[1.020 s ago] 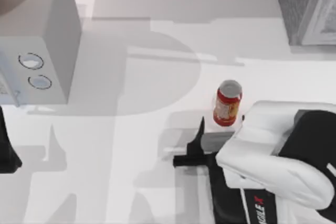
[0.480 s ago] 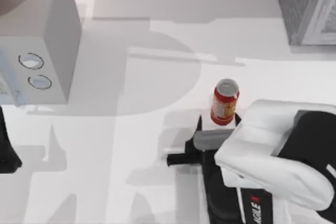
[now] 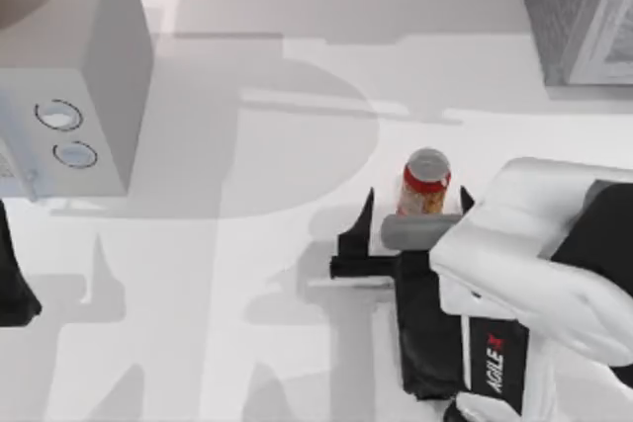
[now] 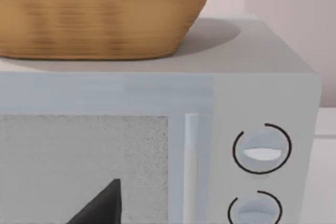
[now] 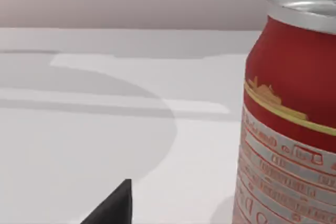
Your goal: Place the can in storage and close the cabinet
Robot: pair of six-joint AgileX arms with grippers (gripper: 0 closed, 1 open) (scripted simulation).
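The can (image 3: 426, 183) stands upright on the white counter (image 3: 297, 323), its silver top facing up, between the two dark fingers of the right end effector (image 3: 413, 212). The fingers are spread wide, one on each side of the can, and whether either touches it cannot be told. In the right wrist view the can's red label (image 5: 294, 119) looms close beside one fingertip (image 5: 113, 205). The microwave (image 3: 74, 96) sits well off to the left of the right end effector, a wicker basket (image 4: 100, 14) on top. The left end effector (image 3: 12, 284) is parked before the microwave door; its opening cannot be told.
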